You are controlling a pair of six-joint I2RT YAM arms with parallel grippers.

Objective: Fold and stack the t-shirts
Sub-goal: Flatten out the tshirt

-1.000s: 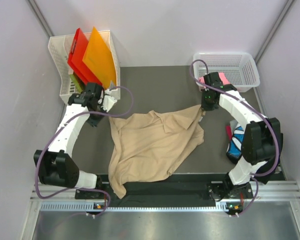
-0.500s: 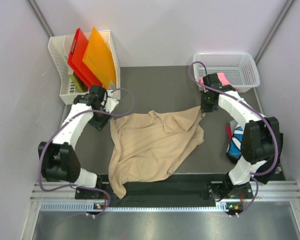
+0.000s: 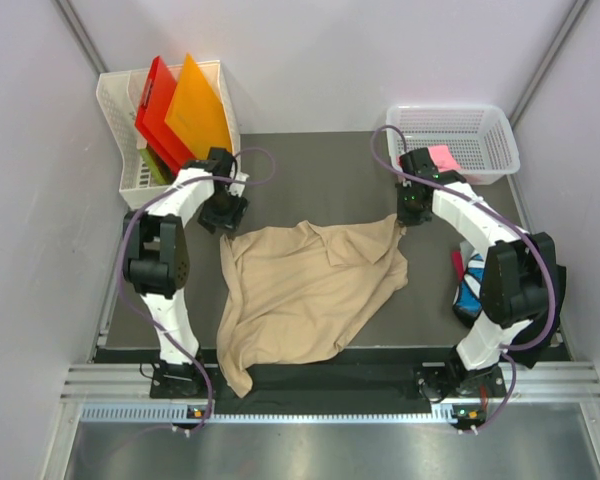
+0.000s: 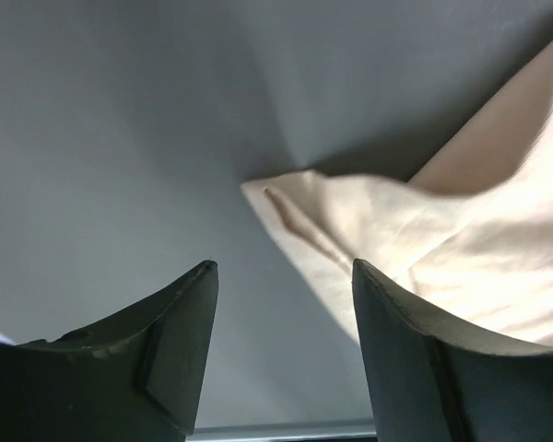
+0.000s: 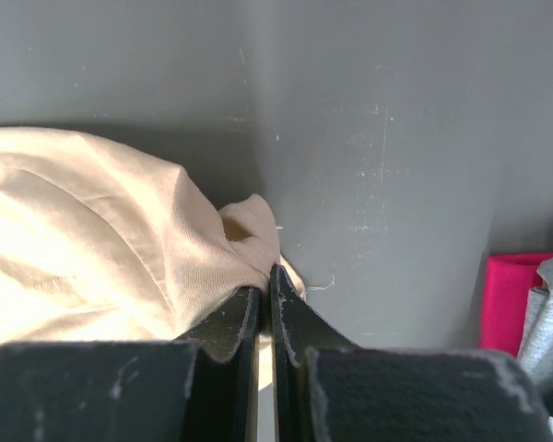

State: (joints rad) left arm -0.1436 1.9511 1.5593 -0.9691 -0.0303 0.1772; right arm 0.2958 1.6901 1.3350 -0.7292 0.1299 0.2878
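Edge of table (image 3: 320,170): 1 corner of the tan t-shirt (image 3: 310,290) droops over it, nearer than the left gripper (image 4: 281,304).
Tan t-shirt: plain beige soft cloth, creased and loosely spread, lying between the 2 grippers.
Black t-shirt (image 3: 469,290): bunched on the near side of the right gripper (image 5: 265,308), beside that arm; blue and white print, too crumpled to read.
Left gripper: jaws apart, nothing between them; the tan t-shirt's far-left corner lies on the table just ahead of the fingertips.
Right gripper: jaws pinched together on the tan t-shirt's far-right corner, cloth bulging out past the tips.
Pink t-shirt (image 3: 442,157): small, just beyond the right gripper, partly hidden by the arm, at the near rim of the right basket (image 3: 500,130).
Right basket: white plastic mesh.
Left basket (image 3: 115,110): white, beyond the left gripper; holds 1 red sheet (image 3: 155,105) and 1 orange sheet (image 3: 198,110), both on edge.
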